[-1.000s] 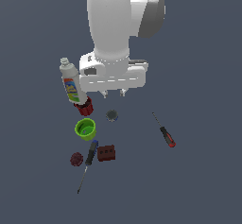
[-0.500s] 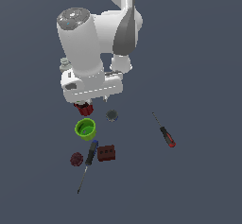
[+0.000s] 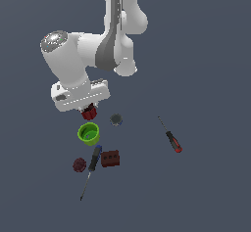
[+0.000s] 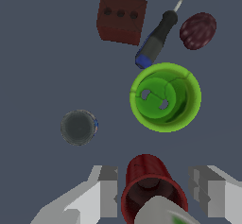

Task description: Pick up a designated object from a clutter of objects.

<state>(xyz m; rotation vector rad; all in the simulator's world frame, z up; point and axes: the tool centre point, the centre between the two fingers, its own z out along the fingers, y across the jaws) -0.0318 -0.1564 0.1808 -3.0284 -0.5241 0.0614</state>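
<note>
The dark red mug (image 4: pixel 147 183) stands upright between my two fingers (image 4: pixel 109 190), one on each side of it with a narrow gap. My gripper (image 4: pixel 153 190) is open and straddles the mug. In the exterior view only the mug's lower part (image 3: pixel 89 113) shows under my gripper (image 3: pixel 87 107). The clutter lies around it: a bright green cup (image 3: pixel 88 133) (image 4: pixel 165 97), a small grey-topped can (image 3: pixel 115 119) (image 4: pixel 78 127), a brown-red brick with holes, a dark red ball (image 3: pixel 79 165) (image 4: pixel 198 30) and a blue-handled screwdriver (image 3: pixel 91 167) (image 4: pixel 157 39).
A red-handled screwdriver (image 3: pixel 170 138) lies apart at the exterior view's right. A white rounded object with a green patch (image 4: pixel 163 212) sits right beside the mug, close to the wrist camera. The white bottle is hidden behind the arm in the exterior view.
The arm has swung toward the exterior view's left and come down over the red mug. The white bottle, visible a second ago, is now covered by the arm.
</note>
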